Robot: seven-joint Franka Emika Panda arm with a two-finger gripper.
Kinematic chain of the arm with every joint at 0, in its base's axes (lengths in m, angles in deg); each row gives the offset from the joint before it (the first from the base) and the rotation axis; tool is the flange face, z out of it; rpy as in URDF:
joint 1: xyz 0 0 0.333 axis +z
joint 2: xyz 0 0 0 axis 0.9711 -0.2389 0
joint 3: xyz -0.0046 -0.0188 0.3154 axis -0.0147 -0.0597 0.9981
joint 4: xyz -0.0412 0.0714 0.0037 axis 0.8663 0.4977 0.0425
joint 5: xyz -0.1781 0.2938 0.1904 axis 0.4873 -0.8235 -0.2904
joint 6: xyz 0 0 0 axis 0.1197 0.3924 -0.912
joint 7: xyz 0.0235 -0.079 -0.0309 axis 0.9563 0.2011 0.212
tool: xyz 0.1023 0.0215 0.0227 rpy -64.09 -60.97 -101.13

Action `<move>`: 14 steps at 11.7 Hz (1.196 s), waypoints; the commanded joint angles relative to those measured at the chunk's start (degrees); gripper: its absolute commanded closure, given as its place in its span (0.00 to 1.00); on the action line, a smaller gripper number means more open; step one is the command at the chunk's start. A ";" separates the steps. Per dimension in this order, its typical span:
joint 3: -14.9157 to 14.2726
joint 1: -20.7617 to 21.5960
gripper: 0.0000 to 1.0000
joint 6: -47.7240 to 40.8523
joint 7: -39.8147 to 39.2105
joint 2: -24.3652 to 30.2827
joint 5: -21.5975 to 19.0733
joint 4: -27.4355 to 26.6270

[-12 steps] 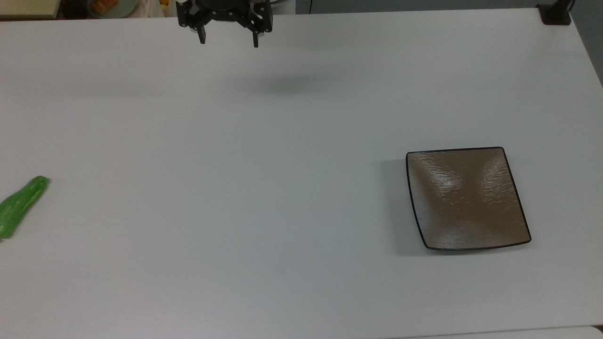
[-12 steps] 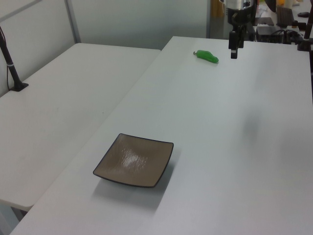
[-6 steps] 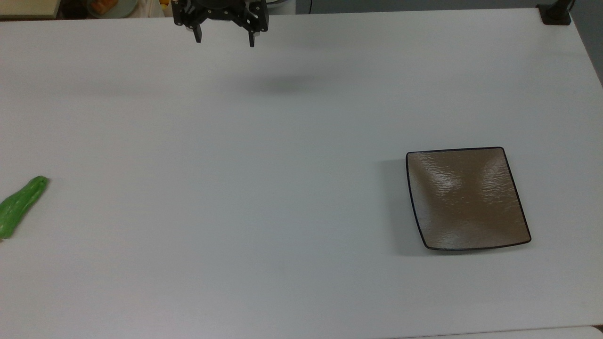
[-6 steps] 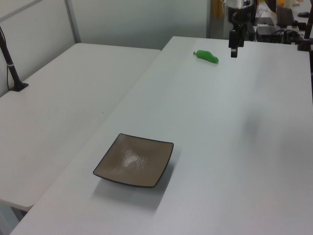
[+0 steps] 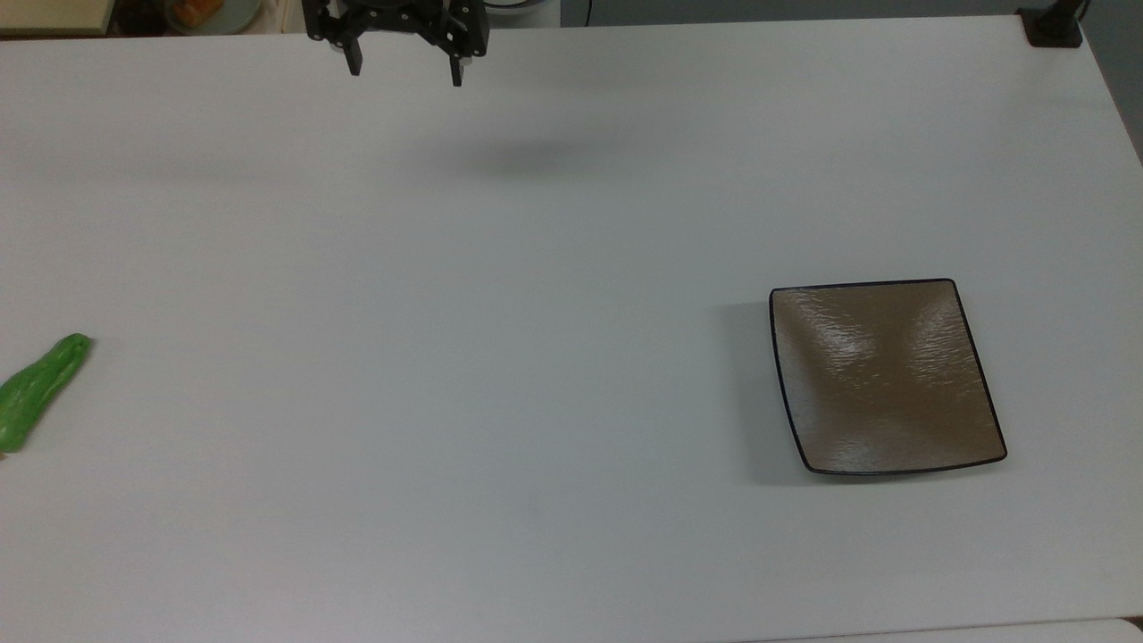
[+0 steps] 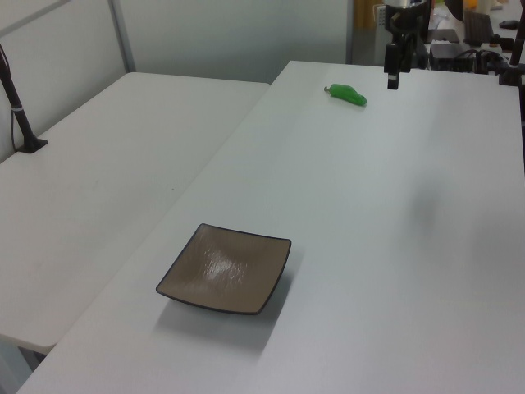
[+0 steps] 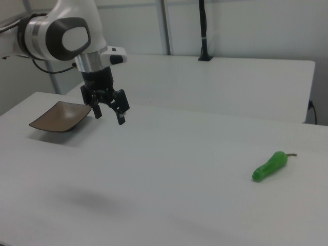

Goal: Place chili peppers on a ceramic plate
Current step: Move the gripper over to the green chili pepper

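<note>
The gripper (image 5: 406,76) hangs above the white table (image 5: 554,268), its fingers (image 7: 121,118) spread wide and holding nothing. The chili pepper (image 5: 33,392) lies at the top view's left edge, well apart from the bare ceramic plate (image 5: 884,375).

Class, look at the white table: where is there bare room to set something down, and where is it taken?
Most of the white table is bare: the whole stretch between the green chili pepper at the top view's left edge and the ceramic plate toward its right. The plate itself is empty. The open gripper hangs over the far edge, crowding only that strip.
</note>
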 commanded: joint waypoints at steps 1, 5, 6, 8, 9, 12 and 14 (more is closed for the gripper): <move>0.46 -4.55 0.00 3.38 0.07 1.05 0.34 -0.30; 0.37 -7.97 0.00 11.10 0.60 -0.01 0.78 -0.65; 0.37 -9.46 0.00 13.56 0.60 -0.27 0.69 -0.83; 0.29 -11.14 0.00 19.27 0.60 -3.42 0.87 -0.48; 0.29 -11.67 0.00 22.52 1.03 -5.61 0.95 -0.30; 0.29 -15.27 0.00 35.78 5.50 -11.58 1.21 -0.13; 0.29 -17.73 0.00 41.00 7.45 -17.99 1.39 5.73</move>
